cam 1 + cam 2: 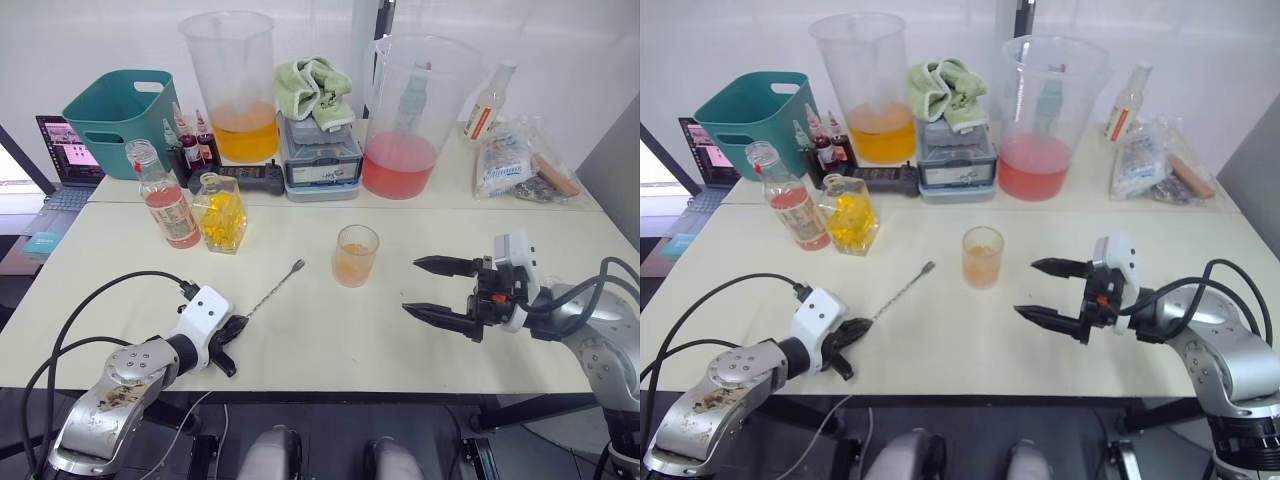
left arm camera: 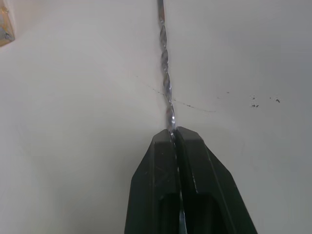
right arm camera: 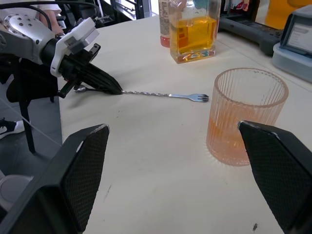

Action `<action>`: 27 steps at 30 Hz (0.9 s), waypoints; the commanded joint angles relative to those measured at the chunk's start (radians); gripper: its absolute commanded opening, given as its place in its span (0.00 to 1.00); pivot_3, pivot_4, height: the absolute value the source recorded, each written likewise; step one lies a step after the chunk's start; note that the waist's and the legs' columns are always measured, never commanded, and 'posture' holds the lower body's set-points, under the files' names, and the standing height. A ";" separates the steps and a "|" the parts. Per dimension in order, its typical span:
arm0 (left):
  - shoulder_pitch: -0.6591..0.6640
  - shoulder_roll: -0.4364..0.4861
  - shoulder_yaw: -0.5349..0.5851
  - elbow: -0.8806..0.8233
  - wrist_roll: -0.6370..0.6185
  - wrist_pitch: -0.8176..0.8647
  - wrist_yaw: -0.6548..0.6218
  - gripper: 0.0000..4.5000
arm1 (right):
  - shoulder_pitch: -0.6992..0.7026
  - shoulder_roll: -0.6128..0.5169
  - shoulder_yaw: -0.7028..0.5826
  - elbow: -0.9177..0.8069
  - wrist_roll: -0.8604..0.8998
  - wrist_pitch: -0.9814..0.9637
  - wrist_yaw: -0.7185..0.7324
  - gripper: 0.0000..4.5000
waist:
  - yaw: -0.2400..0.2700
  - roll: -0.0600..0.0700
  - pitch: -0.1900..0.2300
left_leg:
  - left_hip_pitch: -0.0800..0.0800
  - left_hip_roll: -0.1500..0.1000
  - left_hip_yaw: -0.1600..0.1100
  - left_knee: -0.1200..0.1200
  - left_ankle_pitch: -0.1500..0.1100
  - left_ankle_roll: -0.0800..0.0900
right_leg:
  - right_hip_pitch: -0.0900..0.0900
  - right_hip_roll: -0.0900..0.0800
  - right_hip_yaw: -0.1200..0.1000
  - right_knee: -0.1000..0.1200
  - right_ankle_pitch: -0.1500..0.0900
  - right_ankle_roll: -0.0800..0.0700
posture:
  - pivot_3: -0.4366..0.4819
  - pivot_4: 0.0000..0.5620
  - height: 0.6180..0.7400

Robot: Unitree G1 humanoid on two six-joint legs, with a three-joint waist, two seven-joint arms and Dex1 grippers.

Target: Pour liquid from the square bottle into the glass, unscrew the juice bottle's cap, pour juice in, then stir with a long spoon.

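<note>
1. At the near edge of the pale table, the left gripper is clamped on the long spoon. In the left wrist view its black fingers are pressed together around the twisted silver stem. The spoon lies flat, slanting away from the gripper toward the glass. Its far tip, a small fork in the right wrist view, stops short of the tumbler.

2. The right gripper hovers just right of the glass with its two fingers spread wide and holding nothing. Bare tabletop lies between it and the tumbler.

3. The glass, ribbed and clear, stands upright mid-table with pale orange liquid in its lower part.

4. On the left, farther back, the square bottle with yellow contents stands just beside the juice bottle. The juice bottle holds pinkish-red liquid; its orange-and-white label cannot be read. Whether its cap is on cannot be told.

5. Along the back stand two big clear pitchers: the left pitcher holds orange liquid and the right pitcher holds pink. Between them a green cloth is heaped on a grey box.

6. A teal basket, small dropper bottles and a laptop crowd the left rear. A slim red-labelled bottle and a plastic bag sit at the right rear. No lettering is legible.
</note>
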 commanded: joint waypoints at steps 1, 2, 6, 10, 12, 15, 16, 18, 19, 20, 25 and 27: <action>-0.036 -0.039 0.066 -0.043 -0.078 0.021 0.005 0.01 | -0.053 -0.008 -0.027 -0.017 0.096 0.066 0.003 1.00 | 0.000 0.000 0.000 | 0.000 0.000 0.000 0.000 0.000 0.000 | 0.000 0.000 0.000 0.000 0.000 0.000 | 0.48 0.27 0.97; -0.051 -0.049 0.084 -0.051 -0.100 0.021 0.002 0.01 | -0.077 -0.003 -0.036 -0.014 0.141 0.104 -0.008 1.00 | -0.001 -0.001 0.000 | 0.000 0.000 0.000 0.000 0.000 0.000 | 0.000 0.000 0.000 0.000 0.000 0.000 | 0.48 0.27 0.97; -0.149 -0.093 0.171 -0.094 -0.219 0.021 0.010 0.01 | -0.173 0.014 -0.073 0.005 0.286 0.217 -0.075 1.00 | 0.001 -0.001 0.001 | 0.000 0.000 -0.001 0.000 0.000 0.000 | 0.000 0.000 0.000 0.000 0.000 0.000 | 0.48 0.27 0.97; -0.276 -0.113 0.209 -0.108 -0.305 0.036 0.030 0.01 | -0.261 0.049 -0.084 0.046 0.381 0.314 -0.188 1.00 | 0.001 -0.002 0.001 | -0.001 0.000 -0.001 0.001 0.000 0.000 | 0.001 0.000 0.000 0.000 0.000 0.000 | 0.48 0.27 0.97; -0.330 -0.118 0.205 -0.104 -0.327 0.046 0.046 0.01 | -0.300 0.076 -0.081 0.069 0.406 0.350 -0.259 1.00 | 0.000 -0.002 0.001 | -0.001 0.000 -0.001 0.001 0.000 0.000 | 0.001 0.000 0.000 0.000 0.000 0.000 | 0.48 0.27 0.97; -0.426 -0.097 0.139 -0.095 -0.318 0.034 0.035 0.01 | -0.403 0.201 -0.088 0.158 0.506 0.421 -0.473 1.00 | -0.003 -0.004 0.002 | -0.001 0.000 0.000 0.001 0.001 0.000 | 0.001 0.001 0.000 0.001 0.000 0.000 | 0.48 0.27 0.97; -0.448 -0.088 0.120 -0.082 -0.310 0.028 0.024 0.01 | -0.430 0.245 -0.083 0.180 0.512 0.434 -0.538 1.00 | -0.004 -0.004 0.002 | -0.001 0.000 0.000 0.001 0.001 -0.001 | 0.001 0.002 0.000 0.002 0.001 0.000 | 0.48 0.27 0.97; -0.478 -0.083 0.106 -0.058 -0.309 0.024 0.021 0.01 | -0.457 0.289 -0.070 0.189 0.499 0.446 -0.601 1.00 | -0.006 -0.004 0.002 | -0.001 0.000 0.000 0.000 0.002 -0.002 | 0.000 0.002 0.000 0.003 0.001 0.000 | 0.48 0.27 0.97; -0.485 -0.082 0.104 -0.051 -0.310 0.024 0.022 0.01 | -0.463 0.298 -0.069 0.188 0.497 0.451 -0.617 1.00 | -0.007 -0.004 0.002 | -0.001 -0.001 0.000 0.000 0.002 -0.002 | 0.000 0.002 0.000 0.003 0.001 0.000 | 0.48 0.27 0.97; -0.500 -0.081 0.091 -0.041 -0.309 0.021 0.015 0.01 | -0.480 0.335 -0.063 0.198 0.510 0.458 -0.654 1.00 | -0.006 -0.004 0.002 | -0.001 -0.001 0.000 0.000 0.002 -0.002 | 0.000 0.003 0.000 0.003 0.001 0.000 | 0.48 0.27 0.97; -0.531 -0.083 0.051 -0.023 -0.315 0.018 0.001 0.01 | -0.540 0.447 -0.078 0.258 0.555 0.471 -0.791 1.00 | -0.012 -0.004 0.002 | -0.002 -0.001 0.000 0.000 0.003 -0.003 | -0.001 0.004 -0.001 0.004 0.001 0.001 | 0.48 0.27 0.97; -0.530 -0.082 0.044 -0.027 -0.319 0.023 0.001 0.01 | -0.563 0.469 -0.085 0.282 0.568 0.477 -0.818 1.00 | -0.013 -0.004 0.002 | -0.002 -0.001 0.000 0.000 0.003 -0.003 | -0.001 0.004 -0.001 0.003 0.001 0.001 | 0.48 0.27 0.97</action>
